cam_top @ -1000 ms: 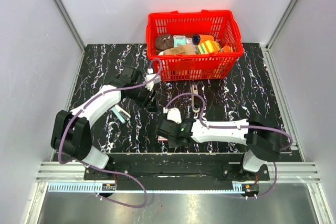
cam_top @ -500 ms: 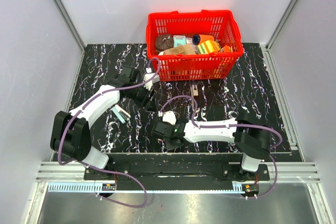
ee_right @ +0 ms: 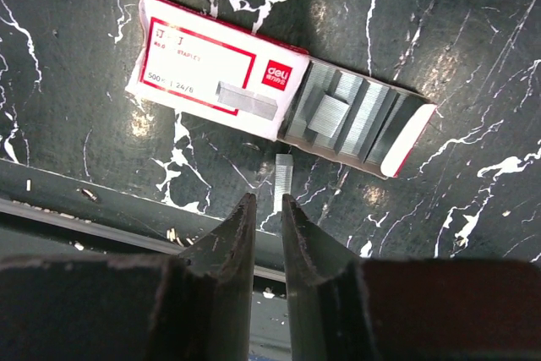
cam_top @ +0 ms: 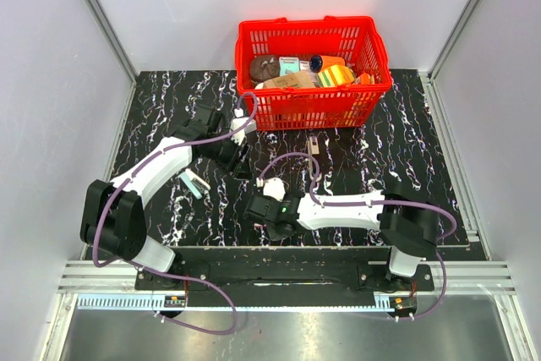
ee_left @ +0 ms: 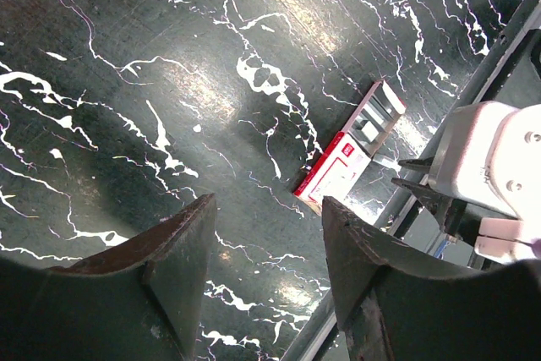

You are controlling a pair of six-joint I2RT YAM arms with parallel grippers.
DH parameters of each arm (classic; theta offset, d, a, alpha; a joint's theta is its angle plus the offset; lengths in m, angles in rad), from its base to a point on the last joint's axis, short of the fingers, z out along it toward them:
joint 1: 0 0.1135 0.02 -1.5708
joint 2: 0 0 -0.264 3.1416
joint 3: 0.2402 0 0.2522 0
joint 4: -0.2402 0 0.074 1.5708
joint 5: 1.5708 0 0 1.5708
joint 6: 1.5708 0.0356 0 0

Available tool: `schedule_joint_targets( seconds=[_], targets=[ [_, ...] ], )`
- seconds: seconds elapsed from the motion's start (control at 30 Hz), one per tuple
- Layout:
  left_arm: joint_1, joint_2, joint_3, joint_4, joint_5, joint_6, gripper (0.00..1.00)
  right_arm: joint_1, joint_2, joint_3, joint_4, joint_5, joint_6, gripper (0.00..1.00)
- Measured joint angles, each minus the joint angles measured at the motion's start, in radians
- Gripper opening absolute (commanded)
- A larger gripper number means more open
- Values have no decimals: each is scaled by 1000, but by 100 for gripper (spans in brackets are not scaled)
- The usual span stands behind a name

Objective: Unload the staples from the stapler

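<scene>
In the right wrist view a short silvery strip of staples (ee_right: 282, 177) lies on the black marble table, just below a red-and-white staple box (ee_right: 211, 73). The box's tray (ee_right: 355, 116) is slid out and holds more staples. My right gripper (ee_right: 268, 200) hangs over the strip's near end, its jaws a narrow gap apart with nothing between them. In the top view the right gripper (cam_top: 256, 209) is low near the table's front edge. A small dark-and-silver object (cam_top: 314, 144), perhaps the stapler, lies below the basket. My left gripper (ee_left: 266, 209) is open and empty above the table.
A red basket (cam_top: 314, 107) full of assorted items stands at the back centre. A small white-and-teal object (cam_top: 193, 183) lies beside the left arm. The table's metal front edge (ee_right: 101, 200) runs close under the right gripper. The box also shows in the left wrist view (ee_left: 347, 154).
My right gripper has shifted a little to the left along the front edge, and its forearm has swung with it. The left arm has not moved.
</scene>
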Motion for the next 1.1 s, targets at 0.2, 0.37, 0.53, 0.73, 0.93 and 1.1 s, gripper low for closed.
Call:
schedule_joint_targets(
  seconds=[0.2,0.37,0.53,0.73,0.93,1.1],
  targets=[
    [0,0,0,0,3,3,57,0,2,1,-20,14,3,24],
    [0,0,0,0,3,8,57,0,23,12,-30,14,2,22],
    [0,0,0,-1,3,11,57,0,26,13,-31,15,0,14],
    [0,0,0,-2,3,15,57,0,26,13,-33,15,0,10],
    [0,-1,0,-2,3,15,57,0,26,14,-36,15,-1,2],
    [0,-6,0,-2,3,19,57,0,26,14,-38,16,0,18]
  ],
)
